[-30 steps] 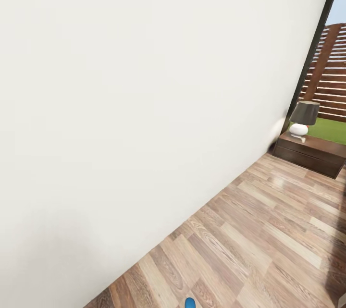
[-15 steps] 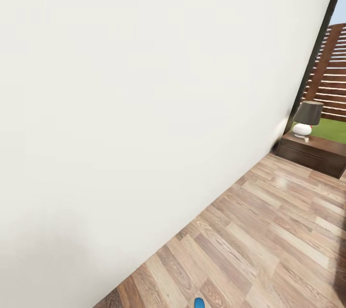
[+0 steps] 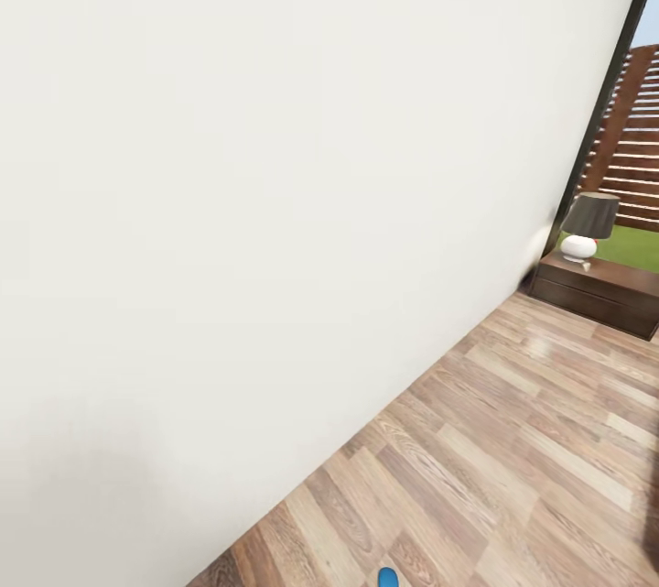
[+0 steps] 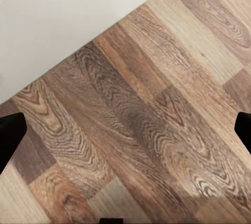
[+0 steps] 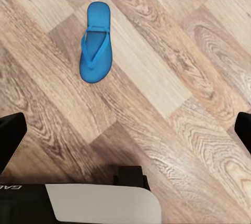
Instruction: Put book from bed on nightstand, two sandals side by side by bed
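Observation:
One bright blue sandal (image 5: pixel 95 43) lies flat on the wood-plank floor, in the right wrist view a little beyond my right gripper (image 5: pixel 125 135). That gripper is open, with only floor between its black fingertips (image 5: pixel 11 140). The sandal's tip (image 3: pixel 388 578) peeks in at the bottom edge of the head view. My left gripper (image 4: pixel 125 132) is open too, hanging over bare floor beside the foot of the white wall (image 4: pixel 63 14). A dark brown nightstand (image 3: pixel 599 294) stands far off at the right against the wall. The bed and the book are out of view.
A long white wall (image 3: pixel 275 202) runs along the left, close by. On the nightstand stands a lamp (image 3: pixel 586 225) with a white base and dark shade. Behind it a dark-framed window (image 3: pixel 631 138) gives onto a slatted fence and grass. Open plank floor (image 3: pixel 513 459) stretches toward the nightstand.
The head view has shifted a little, so the nightstand and the sandal's tip sit slightly further right in the picture. None of the things has moved.

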Robot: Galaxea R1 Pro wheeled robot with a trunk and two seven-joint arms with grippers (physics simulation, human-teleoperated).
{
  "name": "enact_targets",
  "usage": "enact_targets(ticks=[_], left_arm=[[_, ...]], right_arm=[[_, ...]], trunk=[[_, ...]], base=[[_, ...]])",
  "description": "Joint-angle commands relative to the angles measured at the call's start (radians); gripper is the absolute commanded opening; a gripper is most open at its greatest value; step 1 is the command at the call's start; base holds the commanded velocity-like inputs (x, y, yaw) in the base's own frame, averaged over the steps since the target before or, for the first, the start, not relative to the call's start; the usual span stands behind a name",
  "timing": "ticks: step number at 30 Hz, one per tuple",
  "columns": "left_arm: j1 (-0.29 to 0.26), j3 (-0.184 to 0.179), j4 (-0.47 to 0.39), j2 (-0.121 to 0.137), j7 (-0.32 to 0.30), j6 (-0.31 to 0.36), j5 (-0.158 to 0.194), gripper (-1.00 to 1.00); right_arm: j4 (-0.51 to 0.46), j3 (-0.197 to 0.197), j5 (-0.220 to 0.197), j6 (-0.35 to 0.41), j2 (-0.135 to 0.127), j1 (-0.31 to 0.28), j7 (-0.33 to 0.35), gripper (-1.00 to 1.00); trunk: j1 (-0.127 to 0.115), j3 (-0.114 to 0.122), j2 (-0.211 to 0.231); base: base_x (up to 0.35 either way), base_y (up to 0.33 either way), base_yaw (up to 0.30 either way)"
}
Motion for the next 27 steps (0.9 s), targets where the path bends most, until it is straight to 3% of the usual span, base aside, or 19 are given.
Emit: enact_targets(ticks=[1,11,27], left_arm=[[0.000,0.002,0.001,-0.001,0.000,-0.003,0.001,1.00],[0.000,0.002,0.001,-0.001,0.000,-0.003,0.001,1.00],[0.000,0.002,0.001,-0.001,0.000,-0.003,0.001,1.00]], right_arm=[[-0.001,-0.001,0.000,-0.001,0.000,0.000,0.001,1.00],[-0.001,-0.001,0.000,-0.001,0.000,0.001,0.001,1.00],[-0.001,-0.001,0.000,-0.001,0.000,0.001,0.001,1.00]], trunk=[[0.000,-0.001,0.000],[0.000,-0.001,0.000],[0.000,-0.001,0.000]], base=[[0.000,0.222,0.000],[0.000,0.206,0.000],[0.000,0.012,0.000]])
